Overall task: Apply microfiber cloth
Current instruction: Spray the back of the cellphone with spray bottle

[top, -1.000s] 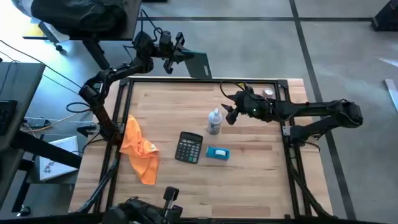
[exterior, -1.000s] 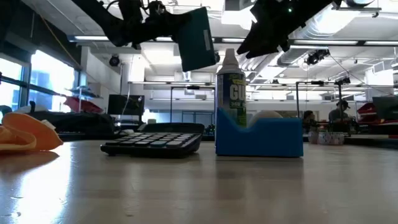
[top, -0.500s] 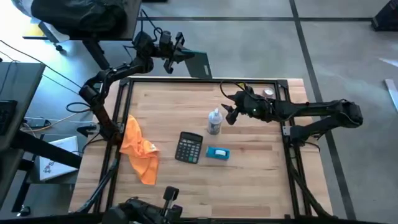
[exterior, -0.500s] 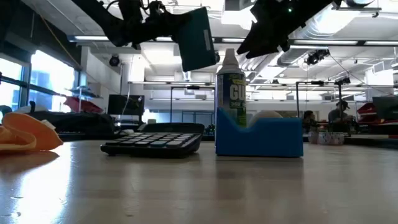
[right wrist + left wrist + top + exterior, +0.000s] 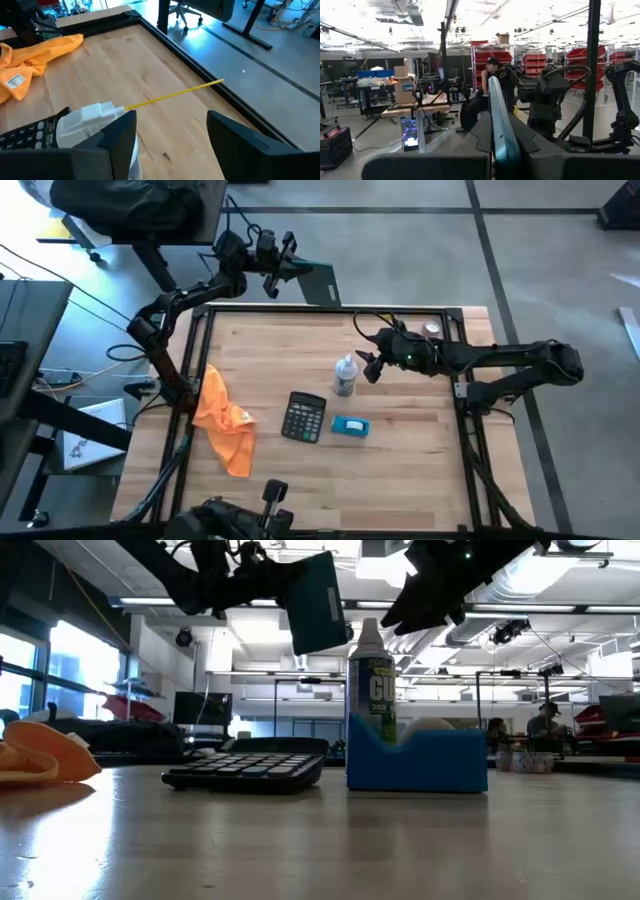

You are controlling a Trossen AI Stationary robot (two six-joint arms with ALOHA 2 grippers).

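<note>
The orange microfiber cloth [image 5: 222, 420] lies crumpled on the table near its left edge, also seen in the right wrist view [image 5: 35, 55]; no gripper touches it. My left gripper [image 5: 285, 268] is raised beyond the table's far edge, shut on a flat teal slab [image 5: 312, 280]. My right gripper [image 5: 368, 361] hovers open just right of a spray bottle [image 5: 345, 375] standing mid-table. The bottle's white nozzle [image 5: 92, 114] sits beside one finger [image 5: 117, 135]; whether they touch cannot be told. My left gripper pinches the teal slab between its two fingers, one on each flat face [image 5: 501, 131], at the slab's left end. The fingers come roughly level from the table's left. The slab [image 5: 315, 602] is lifted clear, tilted, above the table's far edge.
A black calculator [image 5: 304, 417] and a small blue tape dispenser lie in front of the bottle. A thin yellow straw [image 5: 172, 93] sticks out from the bottle's nozzle. A black frame [image 5: 330, 308] rims the table. People sit in the room beyond.
</note>
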